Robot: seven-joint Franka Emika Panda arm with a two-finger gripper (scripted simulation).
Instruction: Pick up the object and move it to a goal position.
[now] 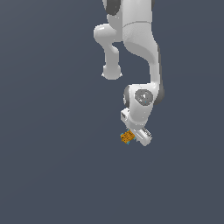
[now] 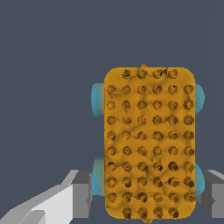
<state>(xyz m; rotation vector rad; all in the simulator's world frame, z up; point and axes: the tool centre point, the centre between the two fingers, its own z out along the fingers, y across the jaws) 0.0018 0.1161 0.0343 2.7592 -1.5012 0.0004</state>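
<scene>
In the wrist view the object (image 2: 148,142) is an orange-yellow slab with rounded corners, studded with rows of dark dimples. Its long axis runs away from the camera, between the 2 grey fingers (image 2: 81,192) of the claw (image 2: 146,194). 4 teal bumps stick out from its long edges, 2 per side. The fingers sit against the 2 teal bumps nearer the camera, so the claw appears clenched on the object.

In the exterior view the object (image 1: 127,137) is a small orange lump at the tip of the white claw (image 1: 134,137), on the exterior view's left of it, with the arm (image 1: 142,48) descending from above. Its direction cannot be judged there.
</scene>
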